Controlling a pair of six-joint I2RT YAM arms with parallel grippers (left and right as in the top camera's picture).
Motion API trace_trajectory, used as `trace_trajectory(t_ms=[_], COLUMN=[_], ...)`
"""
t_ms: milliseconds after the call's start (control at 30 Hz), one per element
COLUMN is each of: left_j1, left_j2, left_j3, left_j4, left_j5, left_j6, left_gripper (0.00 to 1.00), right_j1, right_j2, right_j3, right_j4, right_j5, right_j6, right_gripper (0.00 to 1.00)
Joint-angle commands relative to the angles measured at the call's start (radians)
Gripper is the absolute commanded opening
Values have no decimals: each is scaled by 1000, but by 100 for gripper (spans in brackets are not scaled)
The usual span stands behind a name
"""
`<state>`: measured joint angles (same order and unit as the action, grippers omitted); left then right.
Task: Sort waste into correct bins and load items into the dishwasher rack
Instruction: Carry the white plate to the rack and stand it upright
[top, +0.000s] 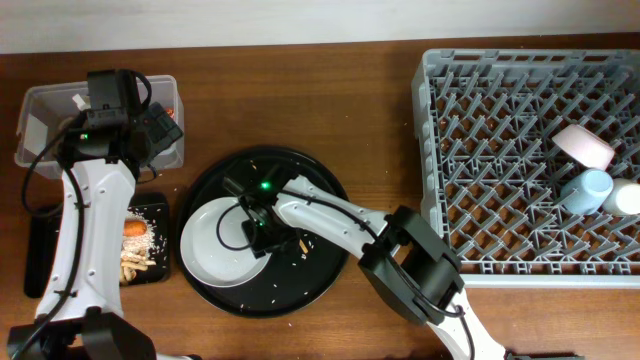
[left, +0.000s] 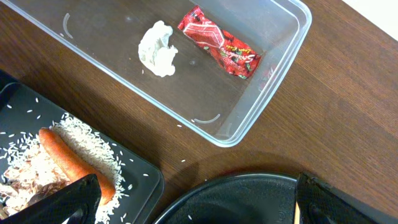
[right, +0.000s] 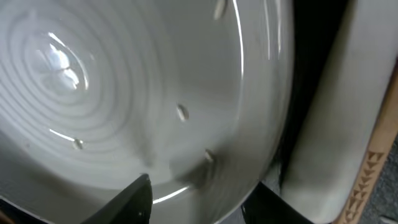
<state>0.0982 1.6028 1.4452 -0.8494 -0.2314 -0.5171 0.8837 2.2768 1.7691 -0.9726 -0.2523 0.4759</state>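
Note:
The pale plate (top: 215, 240) lies on the round black tray (top: 300, 290). My right gripper (top: 262, 228) is at its right rim. In the right wrist view the plate (right: 124, 93) fills the frame, with my right gripper (right: 199, 208) astride its rim, one finger over the inside and one outside, jaws apart. My left gripper (left: 199, 208) hangs wide open and holds nothing, above the clear tub (left: 273, 81). The tub holds the tissue (left: 157, 50) and red wrapper (left: 219, 48). Rice (left: 87, 140) and the carrot (left: 71, 163) lie on the flat tray.
The grey dishwasher rack (top: 480, 150) fills the right side and holds the pinkish bowl (top: 583, 145), the blue cup (top: 590, 190) and a white cup (top: 627, 197). Rice grains dot the round tray. A patterned wooden strip (right: 373, 168) lies beside the plate.

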Motion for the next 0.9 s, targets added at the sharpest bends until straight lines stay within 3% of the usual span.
trace_trajectory(t_ms=[0,100,133,167,233,567,700,800,867], left_j1=[3,3,3,3,3,3,3,3,3], left_j2=[3,3,3,3,3,3,3,3,3], left_j3=[2,2,2,2,2,2,2,2,2], left_j4=[-1,-1,-1,-1,-1,-1,-1,-1,-1], left_j5=[7,7,7,7,7,7,7,7,7], left_j6=[-6,-6,-6,-6,-6,-6,-6,-6,-6], left_gripper=[99,99,99,99,99,99,99,99,99], right_j1=[0,-2,-4,-7,-23,-153,-294,-479,-612], right_j2=[10,10,10,9,9,-138,-274,-424,-496], right_j3=[-21,-21,-21,-21,-16,-2,-2,-2,-2], right_j4=[10,12,12,11,-6,-113,-192,-229,-255], right_j5=[2,3,3,2,2,2,85,123,253], right_j6=[35,35,35,37,39,-10,-70,-137,-137], right_gripper=[44,33,18,9,4,4,4,4,4])
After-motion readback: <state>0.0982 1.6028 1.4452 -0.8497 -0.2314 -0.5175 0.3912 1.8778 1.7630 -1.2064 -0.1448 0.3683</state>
